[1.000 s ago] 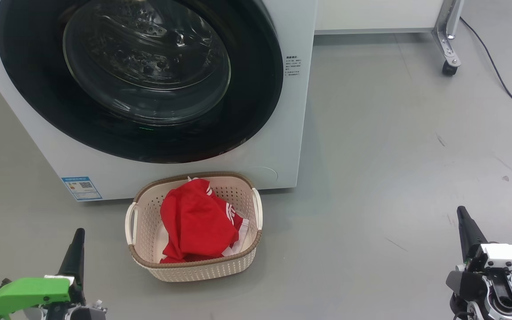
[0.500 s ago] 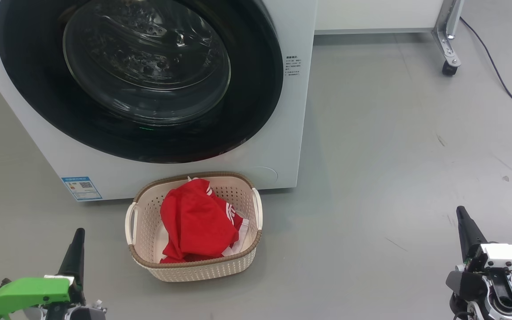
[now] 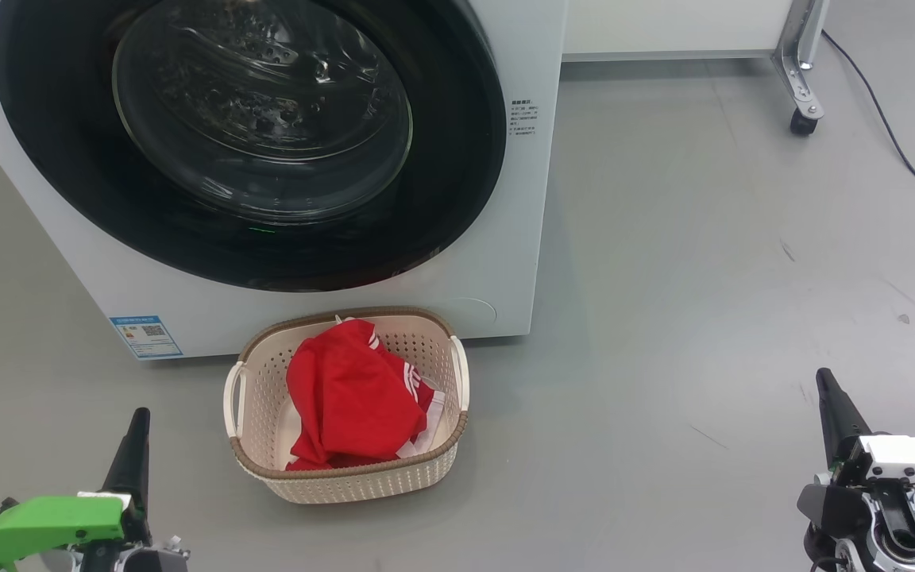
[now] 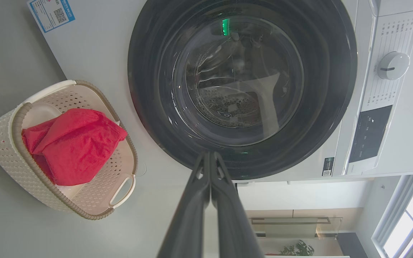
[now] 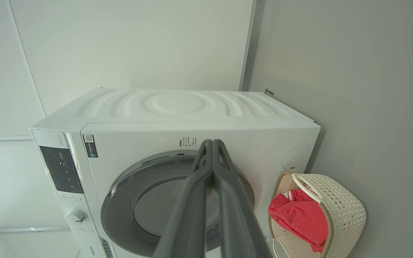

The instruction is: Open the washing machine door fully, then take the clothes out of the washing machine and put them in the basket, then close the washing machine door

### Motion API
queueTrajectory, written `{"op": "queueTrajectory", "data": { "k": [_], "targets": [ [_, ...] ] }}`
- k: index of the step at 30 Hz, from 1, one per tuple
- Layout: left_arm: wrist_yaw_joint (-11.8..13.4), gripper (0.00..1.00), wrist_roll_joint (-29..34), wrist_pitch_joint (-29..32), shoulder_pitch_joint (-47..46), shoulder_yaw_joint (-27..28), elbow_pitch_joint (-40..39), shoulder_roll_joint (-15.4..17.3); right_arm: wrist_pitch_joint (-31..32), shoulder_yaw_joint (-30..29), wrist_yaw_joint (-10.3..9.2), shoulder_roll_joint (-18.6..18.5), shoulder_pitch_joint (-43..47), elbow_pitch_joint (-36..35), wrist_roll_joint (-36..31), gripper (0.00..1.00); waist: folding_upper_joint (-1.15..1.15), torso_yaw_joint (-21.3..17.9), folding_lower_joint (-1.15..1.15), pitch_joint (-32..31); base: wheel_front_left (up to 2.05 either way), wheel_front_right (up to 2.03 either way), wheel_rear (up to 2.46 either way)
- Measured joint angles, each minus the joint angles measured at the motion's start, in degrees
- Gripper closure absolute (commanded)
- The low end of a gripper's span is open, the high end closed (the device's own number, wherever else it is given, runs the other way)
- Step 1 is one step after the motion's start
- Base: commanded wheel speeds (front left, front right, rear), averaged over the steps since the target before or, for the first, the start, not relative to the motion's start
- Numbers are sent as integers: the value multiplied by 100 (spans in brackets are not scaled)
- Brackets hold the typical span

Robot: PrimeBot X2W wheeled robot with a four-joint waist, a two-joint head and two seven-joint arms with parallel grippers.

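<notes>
The washing machine (image 3: 525,238) stands ahead of both your pairs of fingers, well beyond their tips. Its door (image 3: 259,111) sits flush against the front, the black rim unbroken all the way round, so the closing step looks done. Through the glass, past the tips of your left fingers in the left wrist view, you see bare perforated drum and no red. Reflections cloud the lower part, though, so something small could hide there. The basket (image 3: 346,477) sits on the floor just before the machine, ahead of and between your two grippers, nearer the left one. The clothes (image 3: 346,397) lie heaped inside it, red with white stripes, hanging over no edge. Your left gripper (image 3: 140,425) and right gripper (image 3: 828,389) are both pressed closed on nothing, well apart from basket and door. By my reading all three steps are complete and nothing is left for you to do.
</notes>
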Motion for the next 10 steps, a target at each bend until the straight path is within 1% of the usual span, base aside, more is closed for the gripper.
{"op": "queueTrajectory", "data": {
  "k": [10],
  "targets": [
    [0, 100, 1, 0, 0, 7, -2, -1, 0, -8, 0, 7, -1, -2, 0, 100, 0, 0, 0, 1, 0, 0, 0]
  ]
}}
